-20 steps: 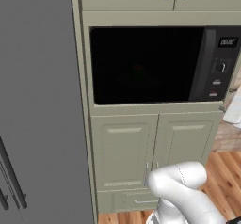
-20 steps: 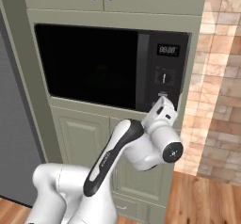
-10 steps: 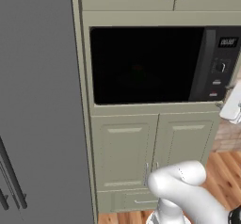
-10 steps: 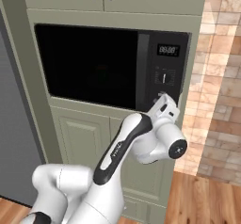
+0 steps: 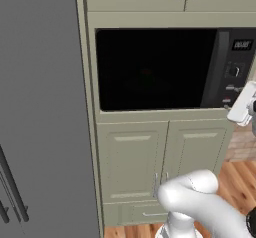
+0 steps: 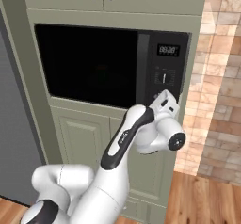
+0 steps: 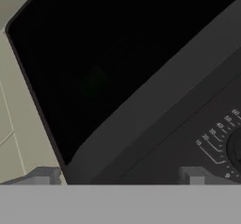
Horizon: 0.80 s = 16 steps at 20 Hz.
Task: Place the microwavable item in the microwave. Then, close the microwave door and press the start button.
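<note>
pale green cabinetry (image 5: 150,157) frames the scene, with a brick wall (image 6: 221,86) off to the right and a grey fridge (image 5: 45,122) on the left. at the centre of it, the gripper (image 7: 117,176) sits close against the lower right corner of the microwave (image 6: 113,63), its fingertips (image 7: 44,175) set apart with nothing between them. just ahead of them lie the control panel (image 6: 167,72) with its dial (image 7: 235,148) and tick marks, and beside that the microwave door (image 5: 155,69), which looks shut flush. the green mug is presumably inside; a faint greenish smudge (image 7: 94,83) behind the dark glass may be it, but that cannot be told for sure. the step in hand looks like pressing start: one fingertip should go squarely onto the button low on the panel, clear of the dial, pushing straight in and gently, not sliding across.
</note>
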Tool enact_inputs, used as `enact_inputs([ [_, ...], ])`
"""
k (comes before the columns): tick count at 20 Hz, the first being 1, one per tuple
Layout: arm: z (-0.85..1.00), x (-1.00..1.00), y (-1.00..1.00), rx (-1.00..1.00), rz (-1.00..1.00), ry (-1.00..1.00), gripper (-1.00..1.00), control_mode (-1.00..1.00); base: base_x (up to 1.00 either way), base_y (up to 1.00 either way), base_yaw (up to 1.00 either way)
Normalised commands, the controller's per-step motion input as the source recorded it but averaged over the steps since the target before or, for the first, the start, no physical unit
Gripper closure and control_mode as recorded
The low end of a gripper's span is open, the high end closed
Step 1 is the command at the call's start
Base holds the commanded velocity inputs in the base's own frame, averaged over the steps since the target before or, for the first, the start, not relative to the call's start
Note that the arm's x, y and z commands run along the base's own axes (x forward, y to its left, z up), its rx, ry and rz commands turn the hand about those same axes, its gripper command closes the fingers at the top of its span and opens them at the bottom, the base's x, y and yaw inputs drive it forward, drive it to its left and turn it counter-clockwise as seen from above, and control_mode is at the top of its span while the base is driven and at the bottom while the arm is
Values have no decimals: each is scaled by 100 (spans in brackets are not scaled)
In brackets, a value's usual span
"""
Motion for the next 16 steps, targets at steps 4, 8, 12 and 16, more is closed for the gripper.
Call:
enact_inputs([
  [4, -10, 29, 0, 4, 0, 0, -100, -100, 0, 0, 0],
  [8, -12, 27, -1, 4, 0, 0, -100, -100, 0, 0, 0],
  [12, -7, 29, -8, 4, 0, 0, -100, -100, 0, 0, 0],
  [16, -9, 30, -9, 3, 0, 0, -100, -100, 0, 0, 0],
])
